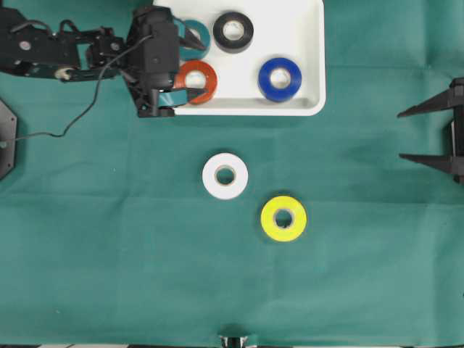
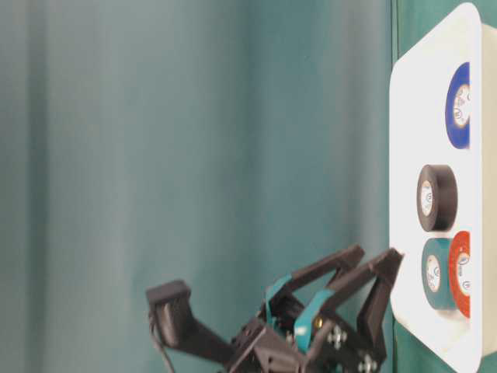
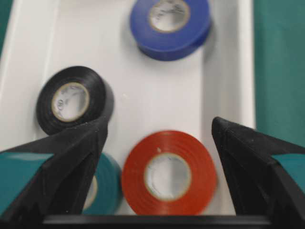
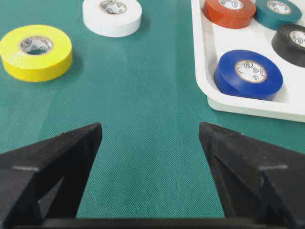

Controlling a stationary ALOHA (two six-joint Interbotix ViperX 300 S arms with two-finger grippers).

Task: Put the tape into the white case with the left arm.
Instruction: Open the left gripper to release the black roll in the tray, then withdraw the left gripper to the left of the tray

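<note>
Six glossy tape rolls: red (image 1: 196, 81), teal (image 1: 194, 40), black (image 1: 233, 30), blue (image 1: 280, 78) lying in the white case (image 1: 313, 87); white (image 1: 225, 175), yellow (image 1: 283, 217) sitting on green cloth (image 1: 109, 254). Left gripper (image 1: 194, 61) hovering above red, jaws apart; right gripper (image 1: 406, 135) gaping too.

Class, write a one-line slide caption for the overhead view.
Open left claw over the case holding red, teal, black, blue tapes; white, yellow wait outside.

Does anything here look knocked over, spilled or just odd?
Nothing stands out. Four tape rolls lie flat inside the white case: red, teal, black and blue. The white roll and the yellow roll lie flat on the green cloth, outside the case.
</note>
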